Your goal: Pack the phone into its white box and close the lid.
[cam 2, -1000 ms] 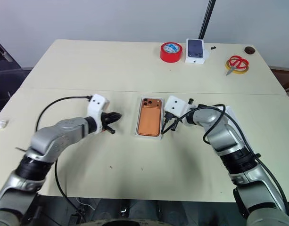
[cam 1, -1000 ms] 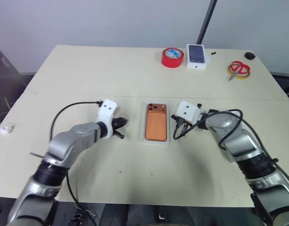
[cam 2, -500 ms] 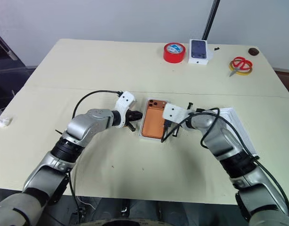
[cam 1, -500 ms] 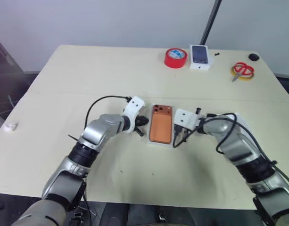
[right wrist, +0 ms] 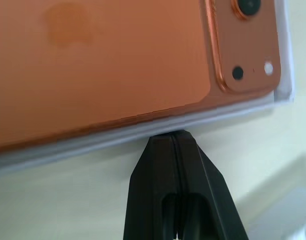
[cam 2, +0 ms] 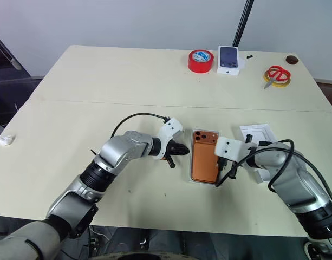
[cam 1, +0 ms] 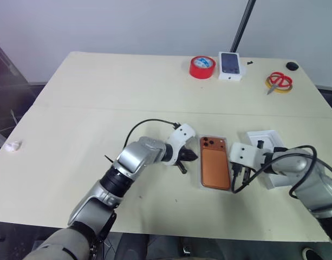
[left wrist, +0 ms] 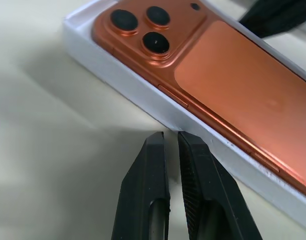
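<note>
Around the middle of the table, the phone [cam 1: 215, 169] lies lens-up in the white box [left wrist: 143, 92]. The lid [cam 1: 266, 142] lies just right of it. Closed left gripper [left wrist: 170, 136] and closed right gripper [right wrist: 172, 135] press opposite long walls, empty; best they push evenly so the box slides straight. Both forearms reach inward, tips angled down.

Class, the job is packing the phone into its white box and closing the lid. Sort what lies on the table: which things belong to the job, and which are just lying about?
Belongs to the job:
phone
white box
lid

Just lying about:
red tape roll
small box with phone picture
scissors
</note>
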Robot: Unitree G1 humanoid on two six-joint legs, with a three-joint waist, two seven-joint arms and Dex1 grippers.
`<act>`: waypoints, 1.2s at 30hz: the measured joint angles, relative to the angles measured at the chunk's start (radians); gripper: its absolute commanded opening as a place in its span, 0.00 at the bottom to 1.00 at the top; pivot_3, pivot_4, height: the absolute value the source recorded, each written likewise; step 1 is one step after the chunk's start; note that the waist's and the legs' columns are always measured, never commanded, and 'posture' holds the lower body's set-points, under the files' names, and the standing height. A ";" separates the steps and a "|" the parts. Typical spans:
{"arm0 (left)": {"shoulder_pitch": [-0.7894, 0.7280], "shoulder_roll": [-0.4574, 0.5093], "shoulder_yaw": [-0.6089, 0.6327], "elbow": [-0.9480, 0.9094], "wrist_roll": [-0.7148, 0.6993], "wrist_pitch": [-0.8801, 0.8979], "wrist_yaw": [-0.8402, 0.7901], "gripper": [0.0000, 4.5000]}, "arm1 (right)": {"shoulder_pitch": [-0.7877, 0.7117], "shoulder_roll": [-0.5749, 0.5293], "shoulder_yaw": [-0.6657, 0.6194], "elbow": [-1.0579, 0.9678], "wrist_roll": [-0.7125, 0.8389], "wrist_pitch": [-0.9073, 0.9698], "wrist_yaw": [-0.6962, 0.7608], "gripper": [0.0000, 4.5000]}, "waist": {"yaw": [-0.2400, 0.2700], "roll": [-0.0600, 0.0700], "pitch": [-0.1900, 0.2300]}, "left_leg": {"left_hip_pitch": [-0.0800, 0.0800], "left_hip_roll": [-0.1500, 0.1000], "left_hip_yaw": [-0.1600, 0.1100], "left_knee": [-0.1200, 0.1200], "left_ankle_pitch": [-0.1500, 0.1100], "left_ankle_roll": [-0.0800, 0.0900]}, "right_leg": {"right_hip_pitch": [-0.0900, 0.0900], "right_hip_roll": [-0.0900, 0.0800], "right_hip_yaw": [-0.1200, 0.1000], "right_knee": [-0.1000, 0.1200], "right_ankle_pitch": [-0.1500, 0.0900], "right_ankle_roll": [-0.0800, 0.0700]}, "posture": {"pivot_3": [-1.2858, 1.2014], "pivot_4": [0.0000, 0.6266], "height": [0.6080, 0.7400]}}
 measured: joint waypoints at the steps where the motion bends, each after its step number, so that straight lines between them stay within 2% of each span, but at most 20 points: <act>1: 0.000 -0.004 -0.003 0.000 0.000 0.001 -0.004 0.11 | 0.004 -0.004 -0.004 0.001 0.000 0.000 -0.002 0.00 | 0.000 0.000 0.000 | 0.000 0.000 0.000 0.000 0.000 0.000 | 0.000 0.000 0.000 0.000 0.000 0.000 | 0.52 0.24 0.94; 9: 0.005 -0.005 -0.018 -0.010 0.001 0.000 -0.044 0.11 | 0.022 -0.008 -0.038 0.045 0.011 -0.047 -0.019 0.00 | 0.000 0.000 0.000 | 0.000 0.000 0.000 0.000 0.000 0.000 | 0.000 0.000 0.000 0.000 0.000 0.000 | 0.52 0.24 0.94; 12: 0.009 0.000 -0.002 -0.006 0.000 -0.001 -0.037 0.10 | 0.022 -0.016 -0.057 0.050 0.043 -0.035 -0.003 0.18 | -0.001 0.000 0.000 | 0.000 0.000 0.000 0.000 0.000 0.000 | 0.000 0.000 0.000 0.000 0.000 0.000 | 0.52 0.24 0.94; 19: 0.038 0.050 0.132 0.013 0.009 -0.033 0.015 0.10 | 0.052 -0.113 -0.204 0.023 0.152 0.082 0.073 0.96 | -0.005 0.000 0.000 | 0.001 0.001 0.000 0.000 0.000 0.000 | 0.000 0.001 0.000 0.002 0.000 0.000 | 0.52 0.24 0.94; 25: 0.173 0.143 0.235 -0.073 0.007 -0.152 -0.004 0.10 | 0.006 -0.118 -0.212 0.033 0.208 0.340 0.046 0.96 | -0.012 0.001 0.000 | 0.001 0.004 0.001 0.000 0.000 0.000 | -0.001 0.001 0.001 0.004 0.000 0.000 | 0.52 0.24 0.94; 30: 0.323 0.238 0.238 -0.239 0.011 -0.412 -0.126 0.10 | -0.111 -0.062 -0.174 0.079 0.251 0.561 -0.027 0.96 | -0.014 0.001 0.000 | 0.001 0.005 0.001 0.000 0.000 0.000 | -0.001 0.000 0.001 0.004 0.000 0.000 | 0.52 0.24 0.94; 33: 0.398 0.317 0.235 -0.315 0.022 -0.535 -0.209 0.10 | -0.165 -0.025 -0.146 0.126 0.271 0.661 -0.077 0.78 | -0.018 0.001 0.000 | 0.001 0.005 0.002 0.000 0.000 0.000 | -0.001 0.000 0.002 0.004 0.000 -0.001 | 0.52 0.24 0.94; 36: 0.441 0.354 0.230 -0.346 0.023 -0.597 -0.263 0.10 | -0.196 -0.005 -0.123 0.149 0.288 0.729 -0.115 0.44 | -0.020 0.002 0.000 | 0.001 0.004 0.002 0.000 0.000 0.000 | -0.001 0.000 0.001 0.004 0.000 -0.001 | 0.52 0.24 0.94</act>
